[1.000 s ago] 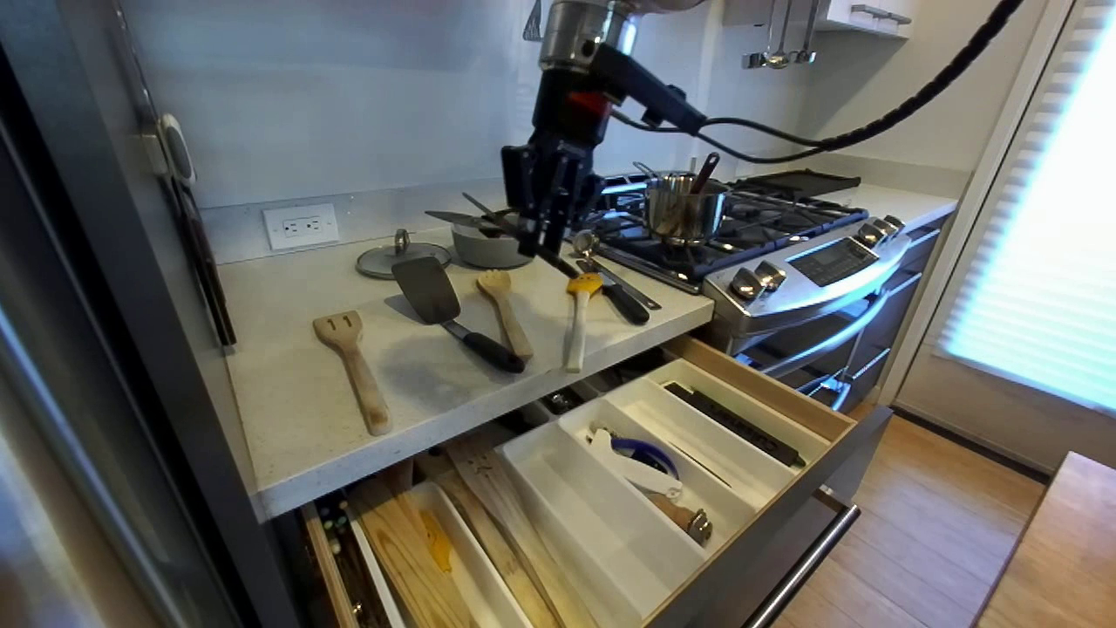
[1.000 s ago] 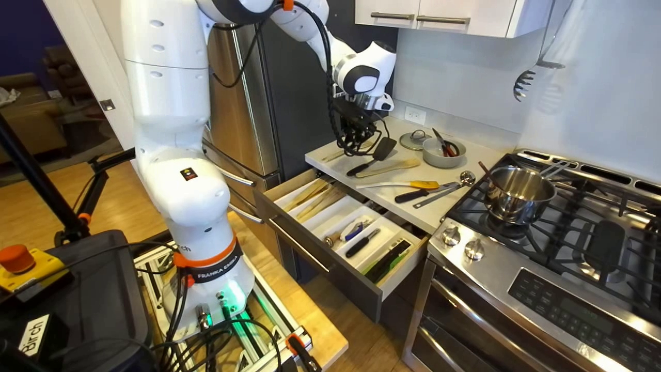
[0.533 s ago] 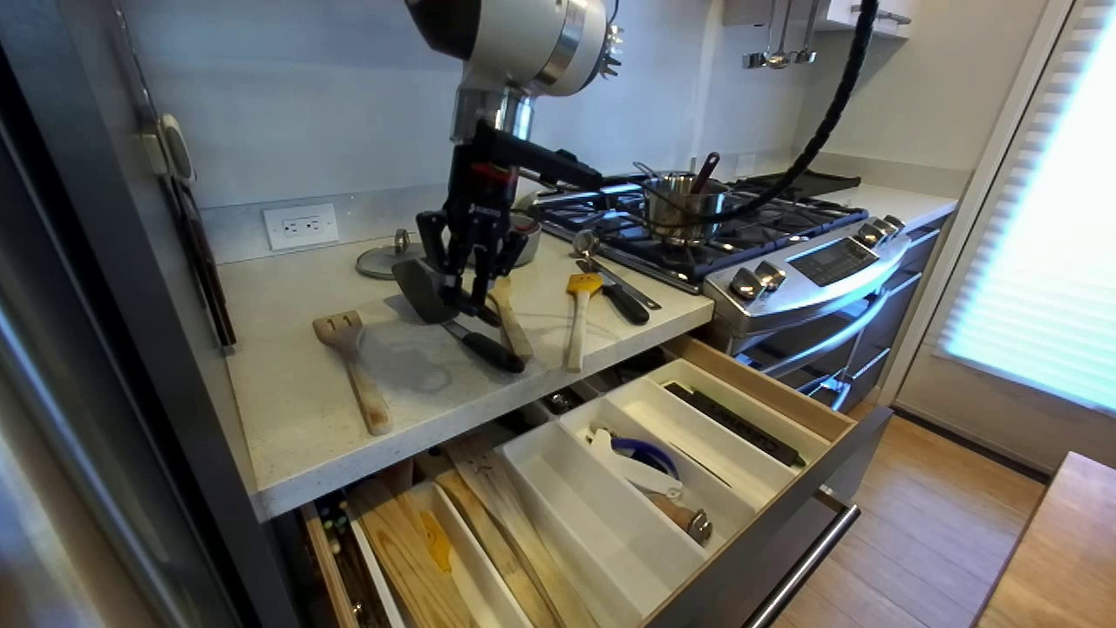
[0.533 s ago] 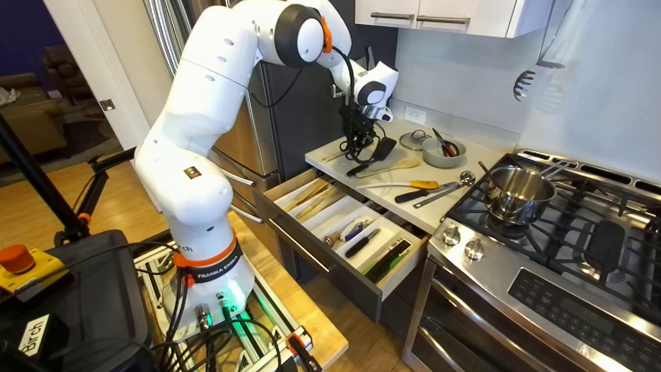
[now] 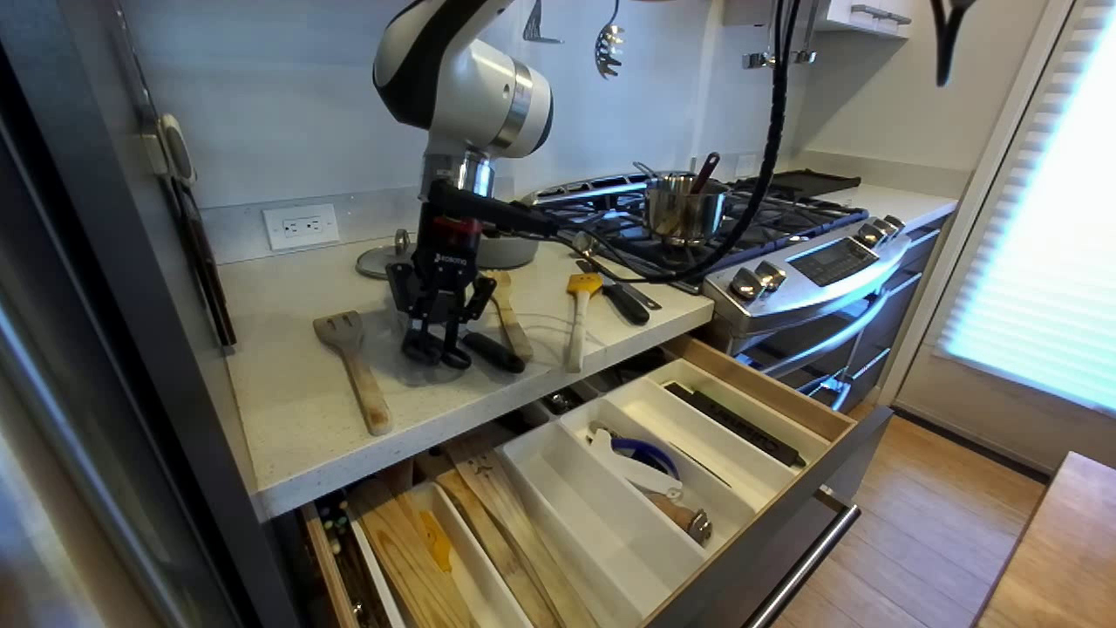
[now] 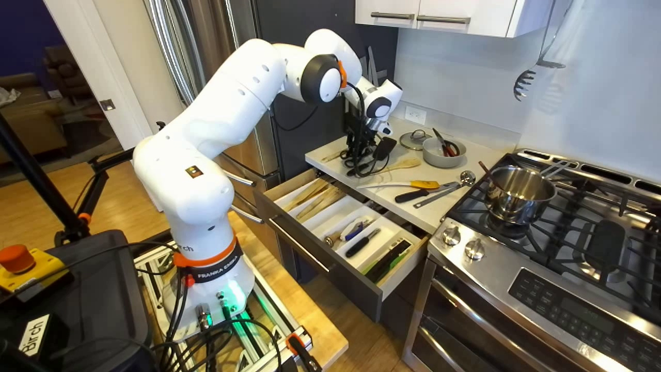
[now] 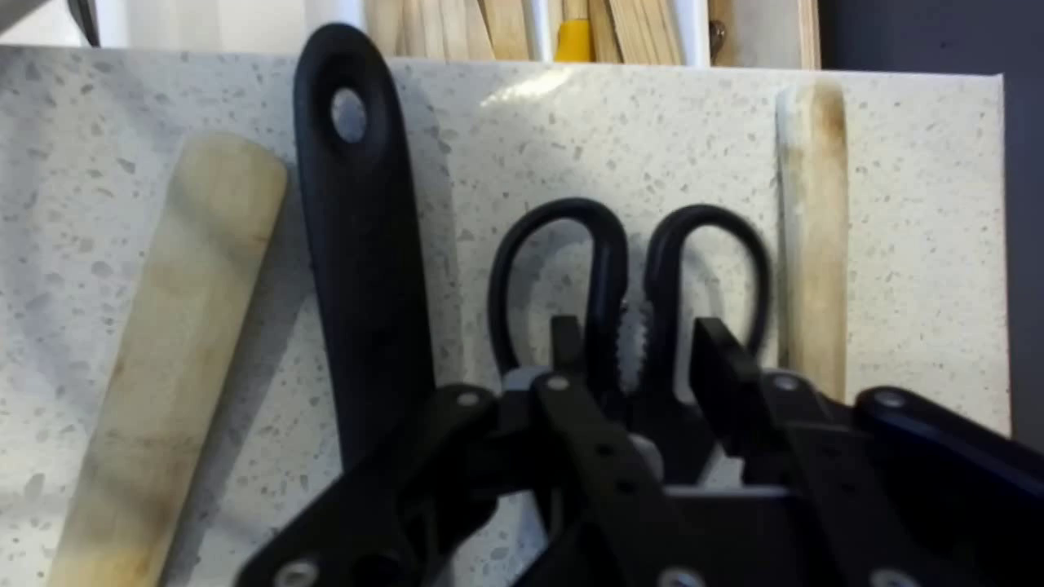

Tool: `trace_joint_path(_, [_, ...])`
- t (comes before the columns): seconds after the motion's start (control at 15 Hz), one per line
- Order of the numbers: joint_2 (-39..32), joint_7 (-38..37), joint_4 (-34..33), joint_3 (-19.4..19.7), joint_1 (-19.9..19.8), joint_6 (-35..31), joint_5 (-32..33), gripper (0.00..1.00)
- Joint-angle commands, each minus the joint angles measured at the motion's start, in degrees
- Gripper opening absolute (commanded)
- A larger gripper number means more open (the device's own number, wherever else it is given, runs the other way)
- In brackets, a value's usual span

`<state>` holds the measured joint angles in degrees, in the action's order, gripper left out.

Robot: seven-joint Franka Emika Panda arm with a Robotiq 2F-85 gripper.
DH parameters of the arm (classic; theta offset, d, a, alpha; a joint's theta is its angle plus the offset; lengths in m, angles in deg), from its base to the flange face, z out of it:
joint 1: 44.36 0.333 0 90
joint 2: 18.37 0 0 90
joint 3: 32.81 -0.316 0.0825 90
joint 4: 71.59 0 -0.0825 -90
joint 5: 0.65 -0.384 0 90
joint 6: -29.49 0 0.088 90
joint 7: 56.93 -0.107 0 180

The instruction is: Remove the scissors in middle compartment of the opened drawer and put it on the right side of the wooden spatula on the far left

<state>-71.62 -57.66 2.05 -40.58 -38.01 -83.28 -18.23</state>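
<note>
My gripper (image 5: pixel 436 338) is low over the counter, its fingers opening around the scissors. In the wrist view, the fingertips (image 7: pixel 638 334) sit on either side of the scissors' inner black handles (image 7: pixel 608 285); the blades are mostly hidden under the gripper. The loops (image 5: pixel 456 358) show at the fingertips in an exterior view; whether they touch the counter I cannot tell. The slotted wooden spatula (image 5: pixel 356 362) lies at the far left, its handle (image 7: pixel 816 236) beside the scissors in the wrist view. A bare white middle compartment (image 5: pixel 602 523) shows in the opened drawer (image 6: pixel 289 243).
The black spatula's handle (image 5: pixel 493 351) lies on the scissors' other side, with a wooden spoon (image 5: pixel 514 327) beyond it. A yellow-headed brush (image 5: pixel 577 323), a knife (image 6: pixel 413 195), a grey pot (image 6: pixel 444 155) and a lid (image 6: pixel 413 139) are also on the counter.
The gripper has come down and toward the slotted wooden spatula in both exterior views, carrying the scissors. The drawer and the other utensils have not moved.
</note>
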Motion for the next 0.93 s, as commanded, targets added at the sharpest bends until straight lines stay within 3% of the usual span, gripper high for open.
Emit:
trace_joint_path(0.0, [-0.9, -2.6, -3.0, -0.5, 0.7, 3.5, 1.0, 0.71])
trace_joint_path(0.27, [9.1, -1.4, 11.0, -0.6, 2.9, -1.9, 2.3, 1.00])
trace_joint_path(0.47, [14.0, -5.7, 18.7, 1.1, 5.5, -8.2, 4.5, 1.00])
trace_joint_path(0.8, [22.9, -14.4, 33.1, 2.1, 8.2, -30.1, 5.5, 1.00])
trace_joint_path(0.87, [17.3, -11.7, 24.5, 0.4, 6.6, -23.5, 5.0, 1.00])
